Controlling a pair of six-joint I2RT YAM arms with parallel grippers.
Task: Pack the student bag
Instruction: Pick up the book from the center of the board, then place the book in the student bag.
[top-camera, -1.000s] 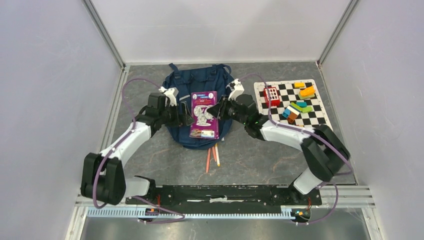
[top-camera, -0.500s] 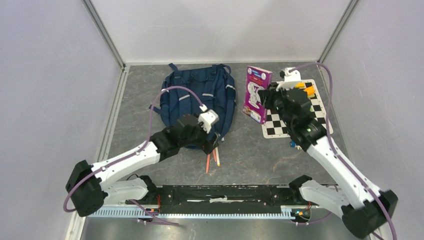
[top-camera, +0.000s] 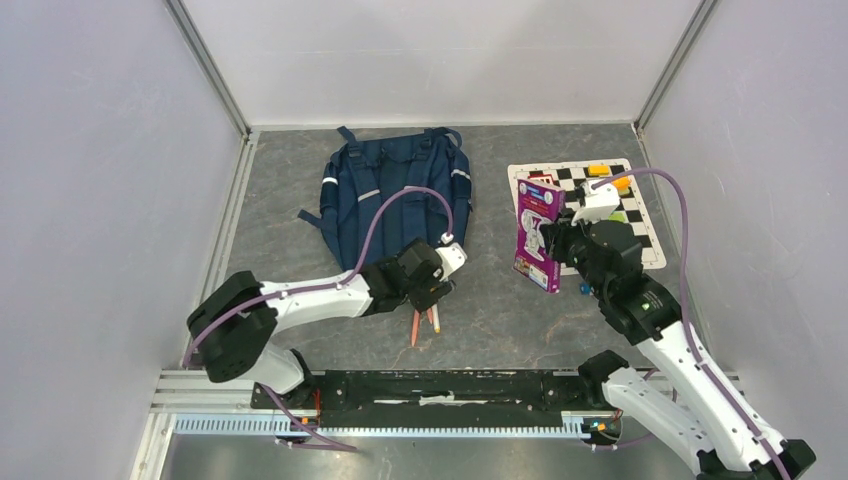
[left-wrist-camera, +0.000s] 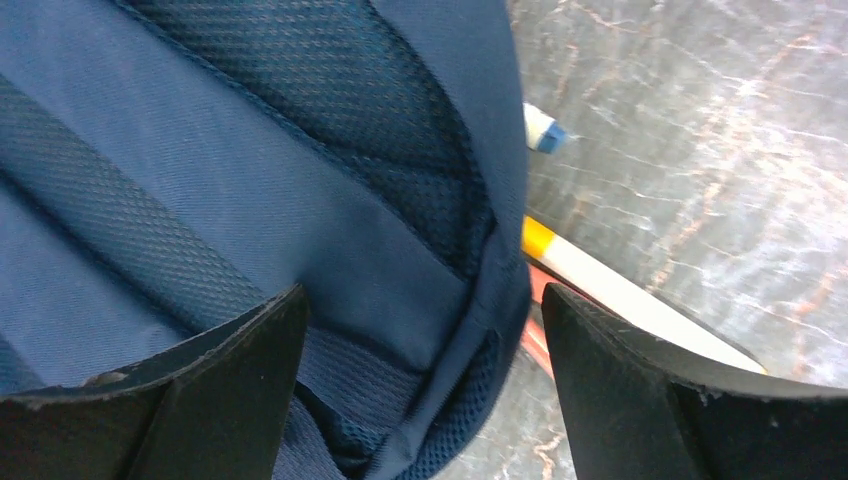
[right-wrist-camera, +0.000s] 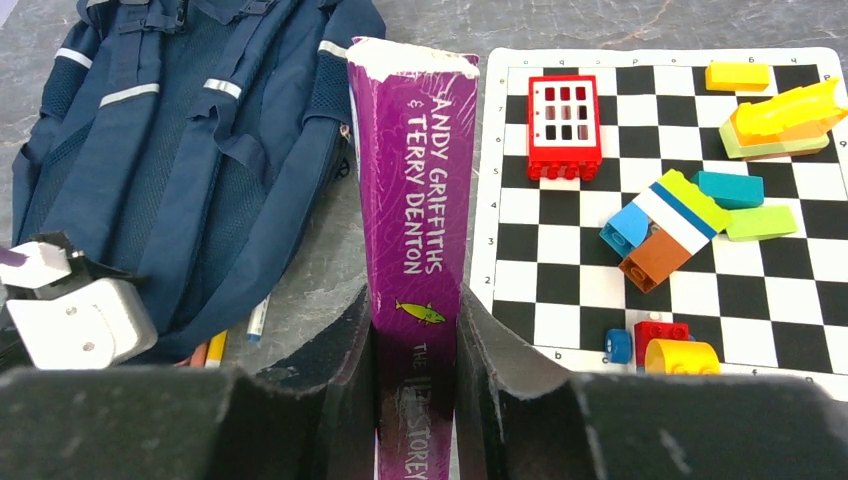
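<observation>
The navy-blue student bag (top-camera: 395, 195) lies flat at the back middle; it also shows in the right wrist view (right-wrist-camera: 190, 160). My left gripper (top-camera: 437, 285) is open at the bag's near right corner, its jaws on either side of the bag's edge (left-wrist-camera: 470, 330). My right gripper (top-camera: 556, 243) is shut on a purple book (top-camera: 537, 233) and holds it upright, spine towards the wrist camera (right-wrist-camera: 415, 200), between the bag and the chequered mat. Pencils (top-camera: 425, 320) lie at the bag's near edge, partly under it (left-wrist-camera: 620, 290).
A chequered mat (top-camera: 640, 240) with several coloured toy bricks (right-wrist-camera: 670, 225) lies at the right. Grey walls enclose the table on three sides.
My right gripper has carried the book from the bag up and out to the right, beside the mat. My left gripper has moved to the bag's near right corner.
</observation>
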